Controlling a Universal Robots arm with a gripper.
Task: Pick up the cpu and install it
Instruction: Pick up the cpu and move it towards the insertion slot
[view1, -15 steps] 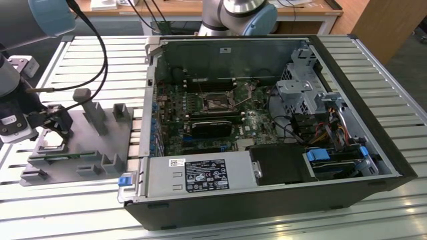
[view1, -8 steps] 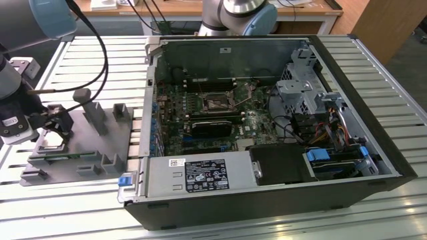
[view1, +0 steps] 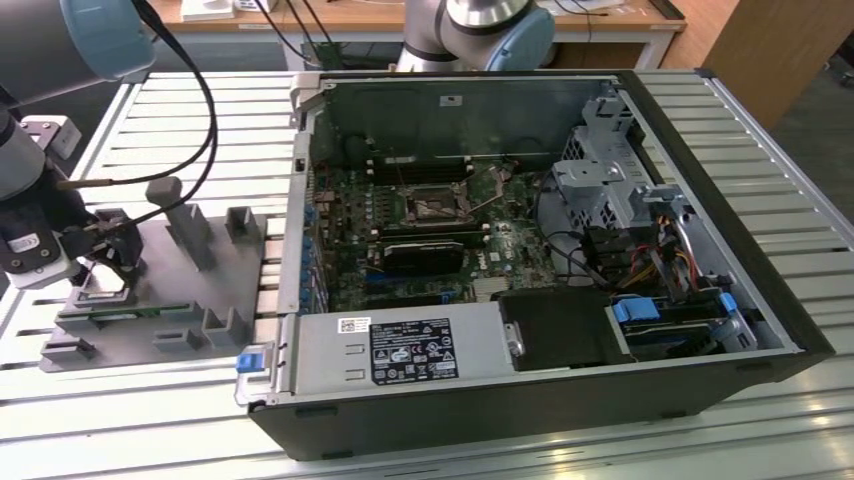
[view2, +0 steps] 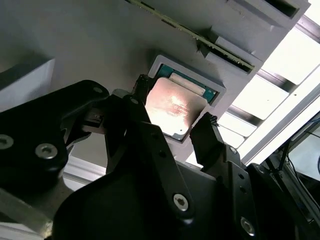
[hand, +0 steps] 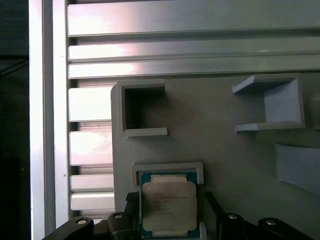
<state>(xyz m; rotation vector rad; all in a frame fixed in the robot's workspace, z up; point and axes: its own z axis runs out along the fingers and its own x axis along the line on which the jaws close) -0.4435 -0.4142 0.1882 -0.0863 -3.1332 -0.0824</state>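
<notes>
The cpu (hand: 168, 207) lies flat, metal side up, in its framed pocket on the grey fixture (hand: 220, 150), which looks meant to stop it sliding under a squeeze. Your pincer (view2: 175, 102) straddles it, spread open, a fingertip (view2: 206, 127) just off each opposite edge, nothing clamped. The fixture sits on the slatted counter (view1: 174, 100) beside the open computer case (view1: 534, 400), whose socket (view1: 434, 207) faces up.

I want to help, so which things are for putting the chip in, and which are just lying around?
For the job:
- the cpu, sitting in its grey holder
- the gripper, open on either side of it
- the socket inside the computer case

Just lying about:
- the power supply
- the cables
- the holder's empty pocket
</notes>
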